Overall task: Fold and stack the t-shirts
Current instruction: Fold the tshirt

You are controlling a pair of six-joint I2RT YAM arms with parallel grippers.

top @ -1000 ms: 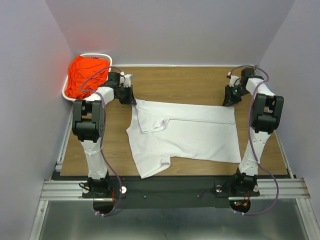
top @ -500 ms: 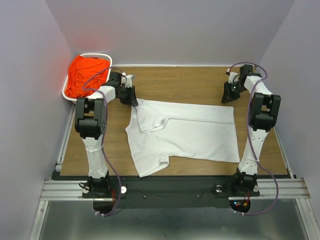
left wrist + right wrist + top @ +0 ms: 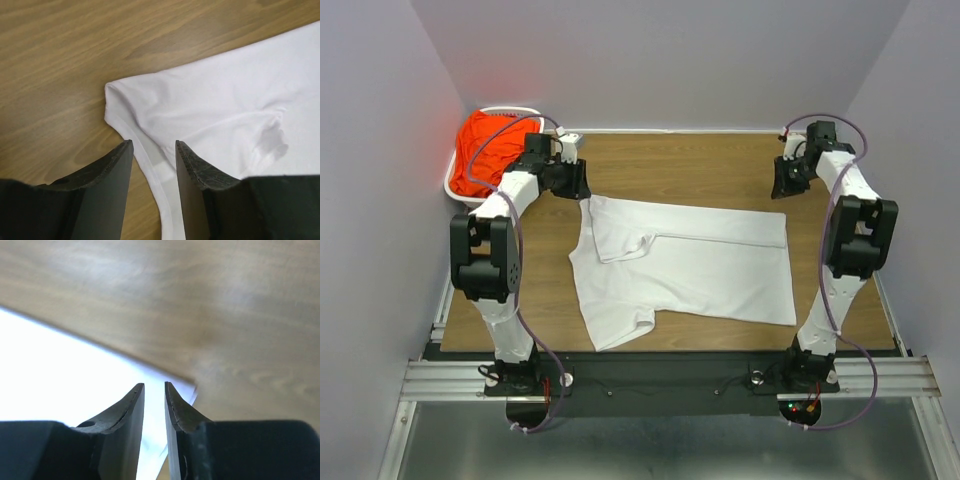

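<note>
From above, the white t-shirt (image 3: 690, 265) lies spread flat across the middle of the wooden tabletop (image 3: 680, 165), part of it folded over itself near the collar, one sleeve pointing toward the arm bases. The orange-red t-shirt (image 3: 485, 150) sits bunched in a white basket (image 3: 512, 108) at the far left corner. The left end effector (image 3: 572, 180) hangs at the white shirt's far left corner; the right end effector (image 3: 785, 180) hangs just beyond its far right corner. In the left wrist view, the left end effector (image 3: 152, 145) has its jaws moderately apart and grips nothing, with the white t-shirt's (image 3: 215, 115) hemmed corner lying on the wood below the gap. In the right wrist view, the right end effector (image 3: 153, 386) shows only a slim gap between its jaws, nothing caught there, above the white t-shirt's (image 3: 60, 365) corner edge.
</note>
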